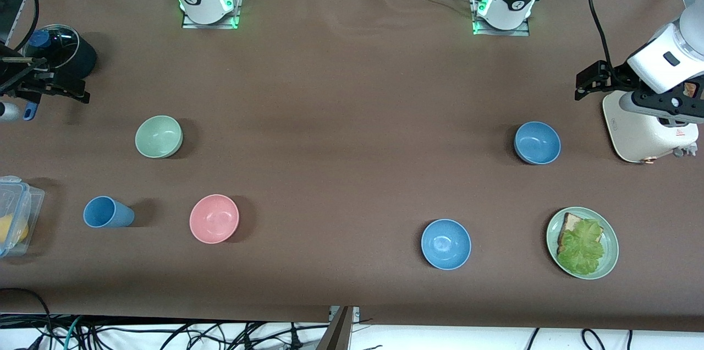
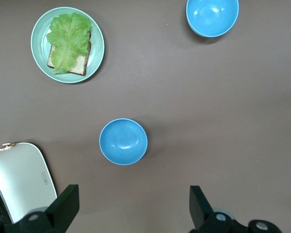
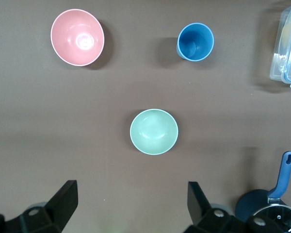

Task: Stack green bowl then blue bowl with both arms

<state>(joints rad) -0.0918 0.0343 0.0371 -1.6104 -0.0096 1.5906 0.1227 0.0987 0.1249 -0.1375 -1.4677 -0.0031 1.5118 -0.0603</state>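
While your 2 grippers, left gripper point(image 2: 131, 208) and right gripper point(image 3: 131, 206), hover wide open and empty, green bowl point(image 1: 158, 136) and blue bowl point(image 1: 537, 142) sit well apart.

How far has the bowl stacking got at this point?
Nothing is stacked yet. The green bowl and the blue bowl sit apart, each alone on the table. Nothing is in hand: the left gripper and right gripper are open, each over its end of the table. Picking up and stacking both bowls remains.
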